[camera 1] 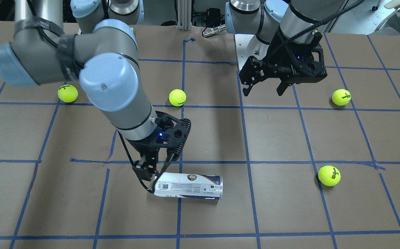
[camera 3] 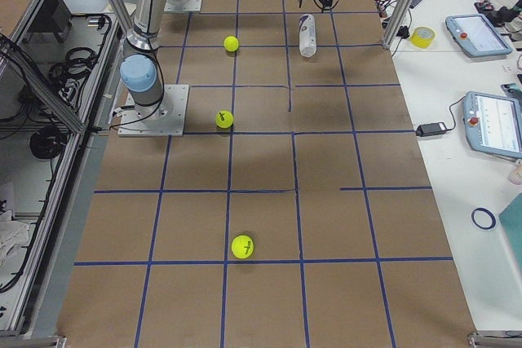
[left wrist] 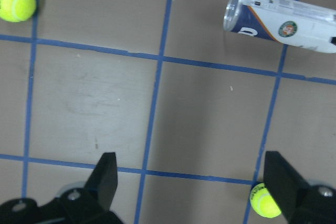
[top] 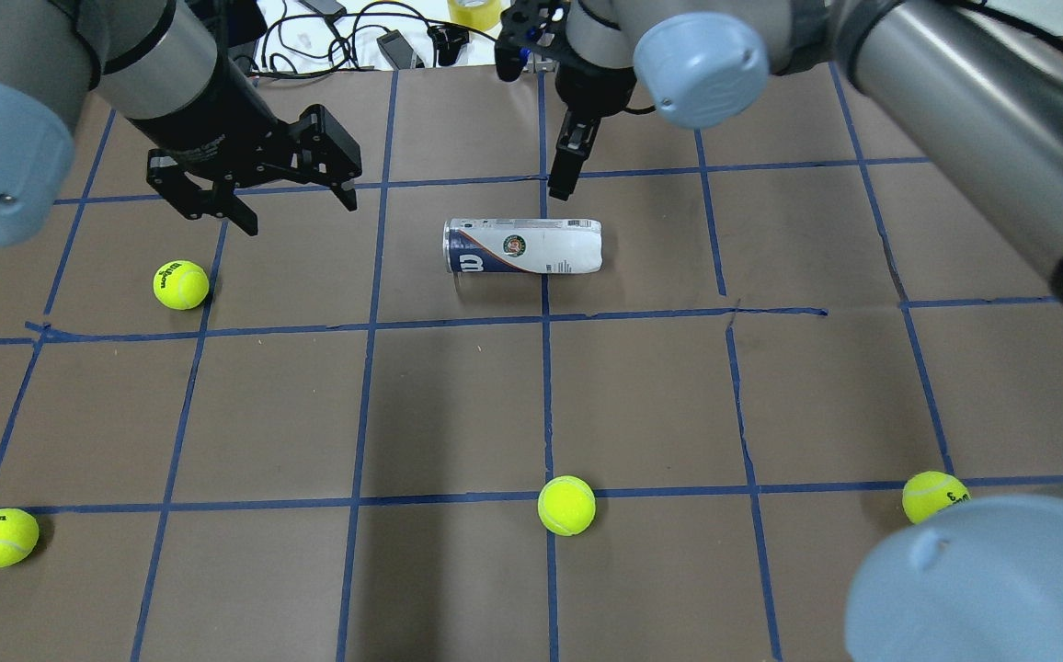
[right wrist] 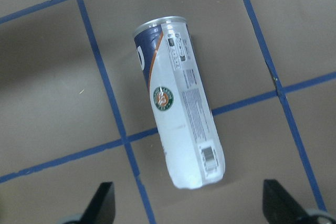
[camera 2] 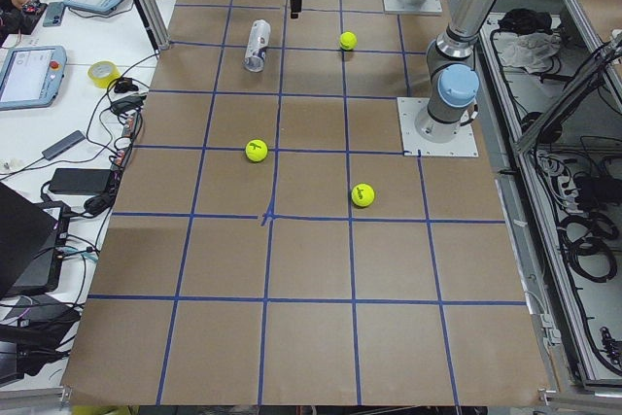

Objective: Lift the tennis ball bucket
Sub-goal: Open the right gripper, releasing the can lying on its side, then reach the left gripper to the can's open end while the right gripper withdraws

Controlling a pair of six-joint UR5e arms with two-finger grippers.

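Observation:
The tennis ball bucket [camera 1: 188, 186] is a slim tube with a white-and-navy label. It lies on its side on the brown table, also in the overhead view [top: 522, 246] and both wrist views [left wrist: 283, 22] [right wrist: 178, 103]. My right gripper [camera 1: 153, 171] [top: 566, 170] hangs well above the tube's barcode end. It is open, with its fingers [right wrist: 102, 203] wide apart and nothing between them. My left gripper [camera 1: 264, 91] [top: 297, 210] is open and empty. It hovers above the table well to the side of the tube.
Several yellow-green tennis balls lie loose on the table: one [top: 181, 284] farther out on the left, one [top: 566, 505] at the middle near the robot, one [top: 1, 537] at the near left, one [top: 934, 496] at the near right. Blue tape lines grid the table.

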